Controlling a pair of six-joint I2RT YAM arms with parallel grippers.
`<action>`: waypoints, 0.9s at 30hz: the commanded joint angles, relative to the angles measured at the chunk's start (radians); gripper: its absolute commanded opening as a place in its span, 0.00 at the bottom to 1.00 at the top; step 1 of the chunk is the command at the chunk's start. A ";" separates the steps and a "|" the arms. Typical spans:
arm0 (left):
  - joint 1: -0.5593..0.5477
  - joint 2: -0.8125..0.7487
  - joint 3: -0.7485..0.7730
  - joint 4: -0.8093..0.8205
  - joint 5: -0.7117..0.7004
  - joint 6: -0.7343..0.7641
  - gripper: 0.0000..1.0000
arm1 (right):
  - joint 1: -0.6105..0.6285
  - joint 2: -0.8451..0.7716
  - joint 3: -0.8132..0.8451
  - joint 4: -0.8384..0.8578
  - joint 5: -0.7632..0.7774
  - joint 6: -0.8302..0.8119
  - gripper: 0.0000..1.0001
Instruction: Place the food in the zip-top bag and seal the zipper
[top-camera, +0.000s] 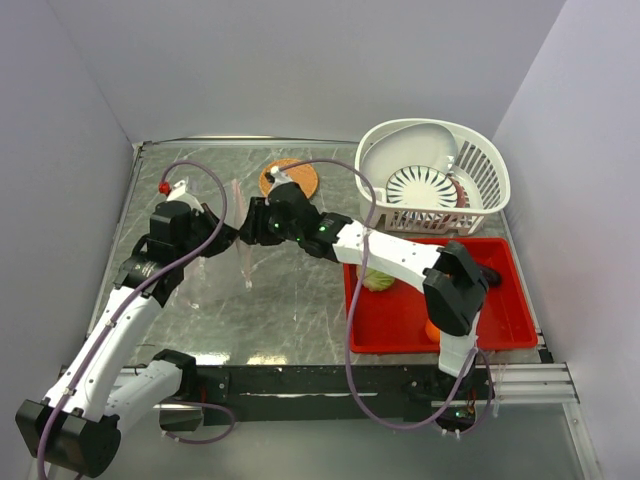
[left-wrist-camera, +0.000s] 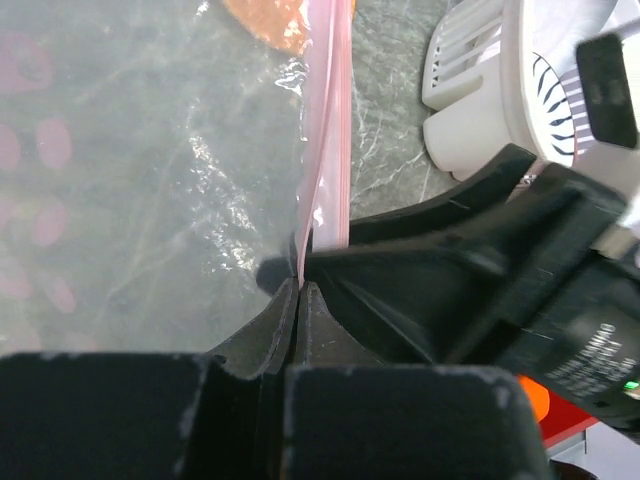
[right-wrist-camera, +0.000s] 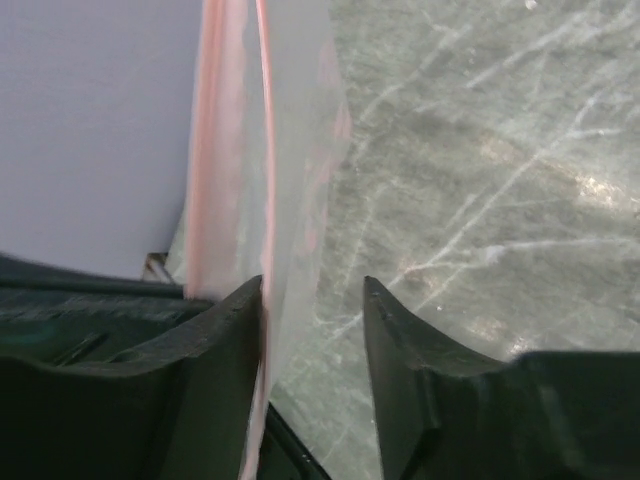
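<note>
Though illegible, lettering (left-wrist-camera: 590, 358) on right end effector (right-wrist-camera: 313, 310)

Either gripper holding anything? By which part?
Left gripper is shut on the zip-top bag, pinching its zipper. Right gripper is open at the bag's edge, gripping nothing.

White arm links (top-camera: 110, 338) with black joints (top-camera: 458, 287), looping purple cables (top-camera: 347, 335), and matte black pincer fingers (right-wrist-camera: 215, 385).

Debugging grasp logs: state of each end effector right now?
Left end effector: closed on the zipper.
Right end effector: open around the zip-top bag edge.
</note>
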 joint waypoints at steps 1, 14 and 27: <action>-0.006 -0.010 0.062 -0.001 -0.048 0.015 0.01 | 0.000 0.064 0.113 -0.142 0.141 -0.070 0.33; -0.006 -0.037 0.134 -0.081 -0.217 0.084 0.01 | -0.055 0.028 0.021 -0.279 0.324 -0.136 0.14; -0.133 0.052 0.062 0.088 -0.157 0.032 0.01 | -0.034 -0.138 -0.019 -0.297 0.314 -0.145 0.54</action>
